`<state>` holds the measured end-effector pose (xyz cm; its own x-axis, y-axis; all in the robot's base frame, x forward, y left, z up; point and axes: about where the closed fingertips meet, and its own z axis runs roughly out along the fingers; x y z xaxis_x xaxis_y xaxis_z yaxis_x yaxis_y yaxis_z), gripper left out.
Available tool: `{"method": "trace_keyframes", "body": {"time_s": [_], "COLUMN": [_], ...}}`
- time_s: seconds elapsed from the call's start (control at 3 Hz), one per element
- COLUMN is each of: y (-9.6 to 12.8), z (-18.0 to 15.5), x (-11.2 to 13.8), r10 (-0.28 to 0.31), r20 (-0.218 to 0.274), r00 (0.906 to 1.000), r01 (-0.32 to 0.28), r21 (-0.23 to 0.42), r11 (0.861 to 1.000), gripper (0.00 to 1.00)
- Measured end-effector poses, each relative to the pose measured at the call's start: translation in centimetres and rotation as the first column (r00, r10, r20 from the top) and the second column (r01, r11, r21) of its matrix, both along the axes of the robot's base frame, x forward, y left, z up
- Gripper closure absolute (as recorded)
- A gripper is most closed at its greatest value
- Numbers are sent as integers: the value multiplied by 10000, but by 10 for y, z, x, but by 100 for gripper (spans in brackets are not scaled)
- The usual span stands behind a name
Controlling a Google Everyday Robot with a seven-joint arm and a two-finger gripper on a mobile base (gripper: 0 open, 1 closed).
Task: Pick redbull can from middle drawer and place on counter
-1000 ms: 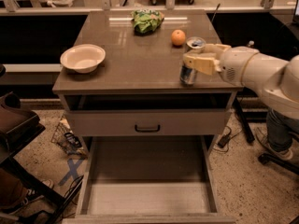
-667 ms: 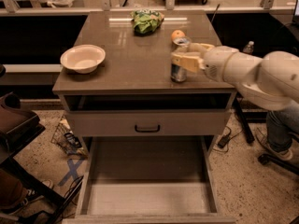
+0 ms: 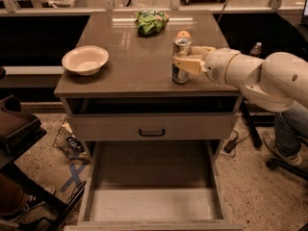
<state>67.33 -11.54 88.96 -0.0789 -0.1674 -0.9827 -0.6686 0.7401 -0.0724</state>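
The redbull can [image 3: 181,57] stands upright on the counter [image 3: 134,66], near its front right part. My gripper [image 3: 187,61] reaches in from the right and is opening at the can's middle, with its pale fingers [image 3: 188,65] still around the can. The middle drawer [image 3: 153,186] is pulled out below, and its flat floor holds nothing that I can see.
A pale bowl [image 3: 85,59] sits at the counter's left edge. A green bag [image 3: 151,21] lies at the back and an orange [image 3: 182,34] sits just behind the can. A closed drawer front with a black handle [image 3: 151,132] is above the open drawer. A water bottle [image 3: 255,49] stands behind my arm.
My gripper has carried the can leftward over the counter and lowered it; the can now stands on the counter surface in front of the orange.
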Motion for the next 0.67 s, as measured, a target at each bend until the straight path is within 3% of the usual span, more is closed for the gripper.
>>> {"method": "trace_keyframes", "body": {"time_s": [0.67], "y": [5], "z": [1], "x": [0], "r10": [76], "r20": [8], "r00": [10000], "r01": [-76], "r21": [7], "r11": [10000], "gripper": [38]}}
